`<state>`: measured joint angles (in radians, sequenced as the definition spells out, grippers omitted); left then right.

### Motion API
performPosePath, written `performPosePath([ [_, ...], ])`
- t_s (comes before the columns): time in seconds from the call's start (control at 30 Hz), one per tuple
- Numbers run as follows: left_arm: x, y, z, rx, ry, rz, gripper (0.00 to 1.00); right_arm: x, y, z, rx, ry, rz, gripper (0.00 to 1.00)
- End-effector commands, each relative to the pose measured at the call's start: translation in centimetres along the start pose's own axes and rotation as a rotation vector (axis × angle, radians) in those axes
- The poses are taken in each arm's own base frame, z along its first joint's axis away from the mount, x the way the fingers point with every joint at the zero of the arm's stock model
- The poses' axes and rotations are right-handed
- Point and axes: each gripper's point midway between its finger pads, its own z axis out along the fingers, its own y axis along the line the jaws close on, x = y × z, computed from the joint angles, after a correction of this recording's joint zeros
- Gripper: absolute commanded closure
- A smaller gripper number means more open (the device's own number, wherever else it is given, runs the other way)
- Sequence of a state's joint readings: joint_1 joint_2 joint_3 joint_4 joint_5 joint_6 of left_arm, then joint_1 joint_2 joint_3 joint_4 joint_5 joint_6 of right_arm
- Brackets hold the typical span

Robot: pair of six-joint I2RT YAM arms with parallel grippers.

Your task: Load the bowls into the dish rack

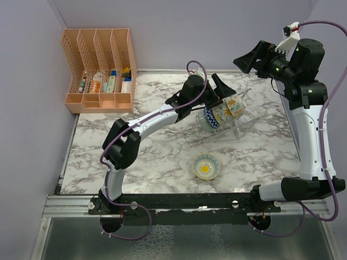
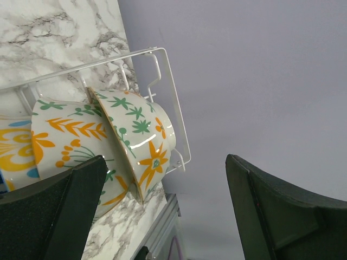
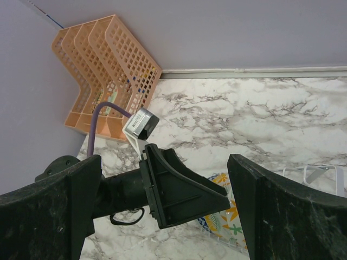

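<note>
Top external: marble bench (image 1: 162,157), with an orange file organizer (image 1: 100,67) at its far left corner. The dish rack (image 1: 230,130) stands right of centre, toward the far edge, carrying several racked bowls (image 1: 223,111) on edge in a row. One loose bowl (image 1: 206,166) with a yellow flower inside sits upright near the near edge, in front of the rack and apart from it. The left gripper (image 1: 223,89) is over the far side of the rack, just beside the racked bowls; whether it touches them cannot be told. The right gripper (image 1: 252,58) is raised above the far right corner, well apart from everything. Left wrist: the left gripper's fingers (image 2: 59,211) are spread wide with nothing between them. Beyond them two cream bowls with orange and green leaf patterns lean side by side in the white wire of the rack. Right wrist: the right gripper's fingers (image 3: 287,211) are likewise wide apart and clamp nothing. The left gripper shows below, between them, with the organizer in the bench's corner behind.
</note>
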<state>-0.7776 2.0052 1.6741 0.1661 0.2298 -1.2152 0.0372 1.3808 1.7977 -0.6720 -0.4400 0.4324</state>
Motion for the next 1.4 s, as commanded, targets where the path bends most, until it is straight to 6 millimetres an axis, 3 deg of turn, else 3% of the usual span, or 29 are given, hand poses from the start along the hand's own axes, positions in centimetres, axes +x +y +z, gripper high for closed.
performPosePath([
  [0.0,-0.8,-1.0,-1.4,-0.032,-0.026,0.071,0.05,-0.9,0.6,-0.4,-0.026,-0.032,-0.025,0.01],
  [0.23,-3.2,-2.1,-3.9,-0.099,-0.106,0.205,0.04,-0.9,0.6,-0.5,-0.026,-0.033,-0.026,0.01],
  [0.37,-4.3,-4.7,-6.6,-0.064,-0.152,0.311,0.01,-0.9,0.7,-0.6,-0.026,-0.033,-0.026,0.01],
  [0.47,-4.2,-6.2,-8.7,-0.058,-0.133,0.429,0.01,-1.1,0.7,-0.7,-0.027,-0.037,-0.026,0.01],
  [0.57,-2.6,-6.4,-10.9,-0.055,-0.04,0.521,0.01,-1.4,0.9,-0.7,-0.031,-0.043,-0.027,0.01],
  [0.67,1.1,-5.1,-13.1,-0.044,0.083,0.594,0.02,-2.0,1.3,-0.8,-0.035,-0.052,-0.031,0.01],
  [0.83,10.4,-1.6,-16.3,-0.096,0.389,0.804,0.05,-2.7,1.5,-0.9,-0.036,-0.064,-0.032,0.01],
  [1.0,17.5,1.6,-18.0,-0.118,0.639,0.97,0.07,-2.5,1.4,-0.8,-0.03,-0.059,-0.024,0.0],
  [1.13,21.4,4.8,-18.4,-0.156,0.787,1.027,0.09,-1.9,1.0,-0.5,-0.025,-0.041,-0.011,0.0],
  [1.37,25.3,11.4,-17.3,-0.284,0.827,1.088,0.12,-0.4,0.1,0.4,-0.023,-0.004,0.003,0.0],
])
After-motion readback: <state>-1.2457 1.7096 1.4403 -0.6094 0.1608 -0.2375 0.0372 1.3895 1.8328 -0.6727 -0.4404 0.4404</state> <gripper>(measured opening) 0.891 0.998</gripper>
